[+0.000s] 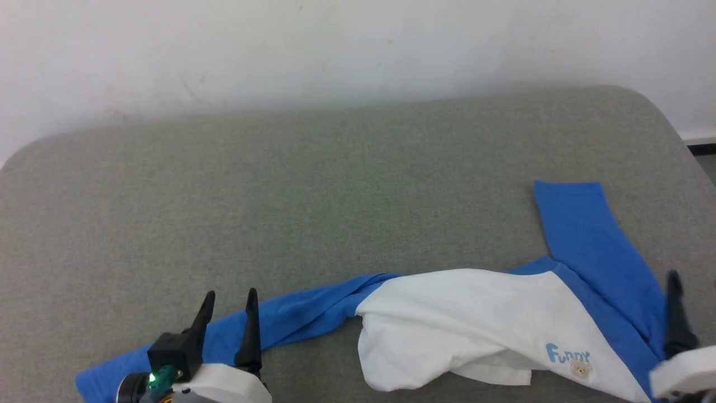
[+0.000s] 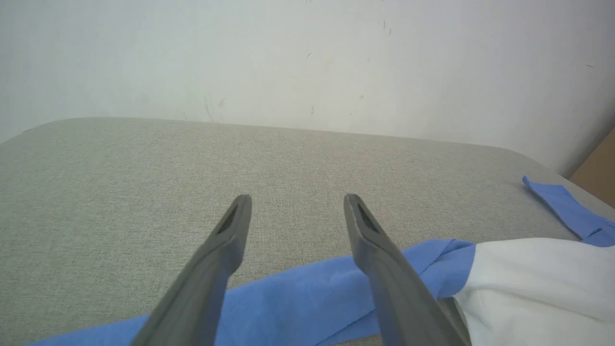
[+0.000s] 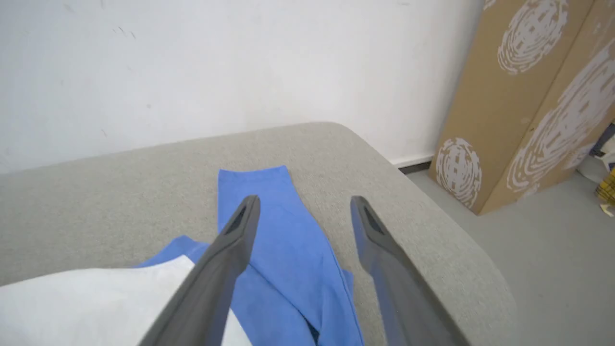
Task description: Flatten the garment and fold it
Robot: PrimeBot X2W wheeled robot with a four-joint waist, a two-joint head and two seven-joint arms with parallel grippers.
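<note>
The grey padded surface (image 1: 335, 184) takes up most of your head view, with open cloth from 9 o'clock round to 2 o'clock.

The garment (image 1: 464, 313) lies along the near edge, strung from 7 o'clock to 4 o'clock. Judge it as early in the flattening and not yet at the folding. The white body is bunched, its lower edge at 6 o'clock curls under itself, and creases run across the chest. What is left is spreading the body, squaring the hem, then every fold.

The left sleeve (image 1: 313, 313) runs out long toward 7 o'clock, rumpled along its length. The right sleeve (image 1: 587, 235) lies fairly flat, its cuff pointing toward 12 o'clock from the shoulder at 4 o'clock.

Your left tool (image 1: 230, 294) sits at 7 o'clock over the left sleeve, fingers well apart and holding nothing. It does not touch the cloth.

Your right tool (image 3: 305, 199) at 4 o'clock also has its fingers spread wide, with nothing between them. It stands over the right sleeve near the shoulder, and no grip shows.

The small blue lettering (image 1: 566, 355) faces up near 5 o'clock, so the front is uppermost.
</note>
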